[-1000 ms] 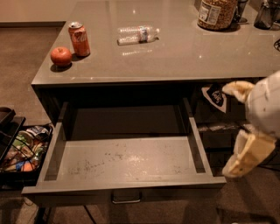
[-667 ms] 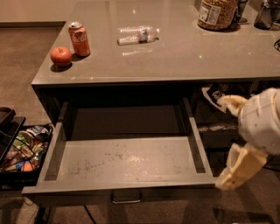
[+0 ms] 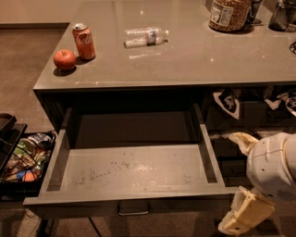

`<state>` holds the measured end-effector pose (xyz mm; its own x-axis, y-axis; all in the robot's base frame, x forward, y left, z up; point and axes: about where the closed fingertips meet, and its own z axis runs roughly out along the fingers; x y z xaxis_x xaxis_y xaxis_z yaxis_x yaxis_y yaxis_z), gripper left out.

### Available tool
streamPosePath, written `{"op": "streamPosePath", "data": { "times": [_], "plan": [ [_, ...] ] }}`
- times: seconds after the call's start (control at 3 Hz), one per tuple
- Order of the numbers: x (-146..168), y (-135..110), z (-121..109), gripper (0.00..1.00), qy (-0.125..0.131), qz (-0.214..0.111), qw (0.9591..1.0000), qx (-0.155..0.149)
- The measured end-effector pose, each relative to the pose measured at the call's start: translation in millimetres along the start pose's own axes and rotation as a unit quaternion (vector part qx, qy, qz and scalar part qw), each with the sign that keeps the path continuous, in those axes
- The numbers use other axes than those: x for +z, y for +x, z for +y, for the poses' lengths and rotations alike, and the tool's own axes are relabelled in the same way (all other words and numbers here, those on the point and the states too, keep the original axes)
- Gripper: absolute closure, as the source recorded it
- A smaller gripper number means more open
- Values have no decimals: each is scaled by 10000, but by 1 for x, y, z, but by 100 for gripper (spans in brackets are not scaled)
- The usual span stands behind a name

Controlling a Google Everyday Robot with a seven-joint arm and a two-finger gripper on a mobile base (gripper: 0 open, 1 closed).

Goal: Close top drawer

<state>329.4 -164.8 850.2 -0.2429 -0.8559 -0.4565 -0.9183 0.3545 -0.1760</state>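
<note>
The top drawer [image 3: 134, 171] stands pulled far out from under the grey counter. Its pale speckled, scuffed floor is bare. Its dark front runs along the bottom of the view, with a small metal pull handle [image 3: 133, 209] at the middle. My gripper [image 3: 243, 215] is at the lower right, just past the drawer's right front corner, hanging below the white rounded arm joint [image 3: 273, 166]. It holds nothing that I can see.
On the counter [image 3: 185, 55] lie a red apple [image 3: 64, 59], an orange can [image 3: 84, 40], a lying water bottle [image 3: 145, 37] and a jar [image 3: 229, 14] at the back right. A black bin of snack packets [image 3: 23, 159] stands left of the drawer. Bags hang in the shelf [image 3: 229, 102] to the right.
My arm and gripper have moved down and left, toward the drawer's right front corner. The drawer has not moved.
</note>
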Motion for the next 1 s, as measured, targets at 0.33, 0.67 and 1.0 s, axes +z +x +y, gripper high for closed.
{"op": "streamPosePath", "data": {
  "times": [0.33, 0.67, 1.0],
  "plan": [
    [1, 4, 1, 0, 21, 38, 10000, -2],
    [8, 29, 7, 0, 48, 154, 9999, 17],
    [21, 52, 11, 0, -68, 91, 9999, 11]
  ]
}}
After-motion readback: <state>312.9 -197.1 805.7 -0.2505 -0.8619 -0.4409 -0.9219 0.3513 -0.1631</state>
